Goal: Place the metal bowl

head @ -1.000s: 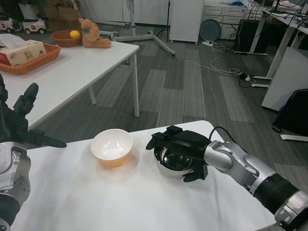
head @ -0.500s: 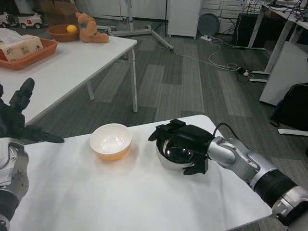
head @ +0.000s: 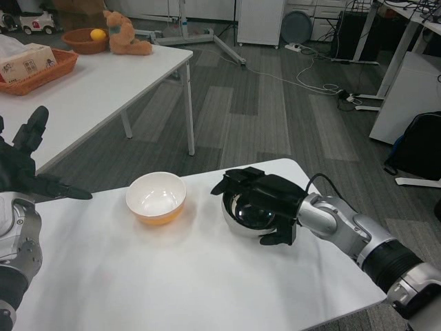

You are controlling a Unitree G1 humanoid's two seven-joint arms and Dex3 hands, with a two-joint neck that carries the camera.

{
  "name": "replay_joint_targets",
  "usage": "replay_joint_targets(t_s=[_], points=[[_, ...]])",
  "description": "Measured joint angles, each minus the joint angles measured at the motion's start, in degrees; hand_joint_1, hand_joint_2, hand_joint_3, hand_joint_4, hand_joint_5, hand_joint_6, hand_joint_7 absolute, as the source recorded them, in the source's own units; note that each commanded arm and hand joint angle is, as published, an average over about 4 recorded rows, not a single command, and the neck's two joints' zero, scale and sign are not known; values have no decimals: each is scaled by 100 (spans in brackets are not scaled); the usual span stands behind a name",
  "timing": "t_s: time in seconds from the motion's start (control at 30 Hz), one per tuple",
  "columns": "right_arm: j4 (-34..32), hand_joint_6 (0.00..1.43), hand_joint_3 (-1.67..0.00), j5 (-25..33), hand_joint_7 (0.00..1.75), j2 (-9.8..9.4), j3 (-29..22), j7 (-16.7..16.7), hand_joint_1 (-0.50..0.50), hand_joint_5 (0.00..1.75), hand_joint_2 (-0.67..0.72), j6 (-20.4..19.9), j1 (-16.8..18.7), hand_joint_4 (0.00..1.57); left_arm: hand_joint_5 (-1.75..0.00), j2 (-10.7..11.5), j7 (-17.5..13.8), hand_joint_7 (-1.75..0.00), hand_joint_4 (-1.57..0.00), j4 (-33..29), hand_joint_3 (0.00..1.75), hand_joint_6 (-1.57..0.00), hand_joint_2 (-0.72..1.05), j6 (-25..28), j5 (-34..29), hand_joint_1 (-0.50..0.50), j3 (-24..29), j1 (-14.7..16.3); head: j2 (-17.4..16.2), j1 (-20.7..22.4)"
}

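Two bowls side by side — right hand (head: pixel 265 200) grips the metal bowl (head: pixel 249 215), yellow bowl (head: pixel 156 198) near; left hand (head: pixel 21 172) spread

Single head view only, so no overlap with a second view can be given. The scene is seen from the robot's head, facing forward and steeply down over the near table (head: pixel 172 289). That table is close and fills the lower half, its far edge running across mid-frame. The left hand (head: pixel 21 169) is cut by the left border; the right hand (head: pixel 265 203) is seen right of centre, its forearm entering from the bottom right corner. The bowl (head: pixel 248 214) in that hand is viewed from above and slightly tilted. Beyond the edge, floor (head: pixel 275 117) and a second table (head: pixel 103 83) are taken in, farther off at upper left.
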Motion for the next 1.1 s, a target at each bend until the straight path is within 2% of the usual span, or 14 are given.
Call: replay_joint_targets(t_s=[0.1, 0.17, 0.33, 0.57, 0.63, 0.7, 0.8, 0.97, 1.1], points=[[1, 0, -125, -56, 147, 3, -20, -17, -17, 7, -34, -28, 10, 23, 0, 0, 0, 0, -56, 0, 9, 0, -72, 0, 0, -50, 0, 0, -8, 17], [0, 0, -103, -78, 143, 3, -25, -24, -17, 0, -22, -31, 11, 16, 0, 0, 0, 0, -56, 0, 4, 0, -72, 0, 0, -50, 0, 0, -8, 21], [1, 0, -81, -93, 127, 3, -27, -35, -17, 0, -3, -31, 11, 1, 0, 0, 0, 0, -56, 0, 0, 0, -72, 0, 0, -50, 0, 0, -14, 30], [-38, 0, -48, -188, 35, 3, -29, -33, -17, 0, 31, 35, 12, 0, 0, 0, 0, 0, -56, 0, 4, 0, -72, 0, 0, -50, 0, 1, -18, 42], [-92, 0, -38, -241, 21, 3, -31, -13, -17, 0, 42, 80, 12, 0, 0, 0, -1, 0, -56, 0, 4, 0, -72, 0, 0, -50, 0, 1, -22, 43], [-143, 0, -32, -287, 10, 3, -31, -6, -17, 0, 46, 110, 11, 0, 0, 0, -3, 0, -56, 0, 2, 0, -72, 0, 1, -50, 0, 1, -30, 44], [-228, 0, -24, -398, 7, 3, -34, -8, -17, 0, 50, 157, 11, 0, 0, 0, -3, 0, -56, 0, 9, 0, -72, 0, 1, -50, 0, 1, -35, 45], [-273, 0, -16, -482, 3, 3, -31, 8, -17, 0, 57, 222, 55, 0, 0, 0, -3, 0, -56, 0, 4, 0, -72, 0, 1, -50, 0, 1, -45, 52], [-333, 0, -10, -410, 0, 9, -100, 17, -17, 0, 60, 242, 106, 0, 0, 0, -3, 0, -56, 0, 9, 0, -70, 1, 1, -50, 0, 1, -55, 69]])
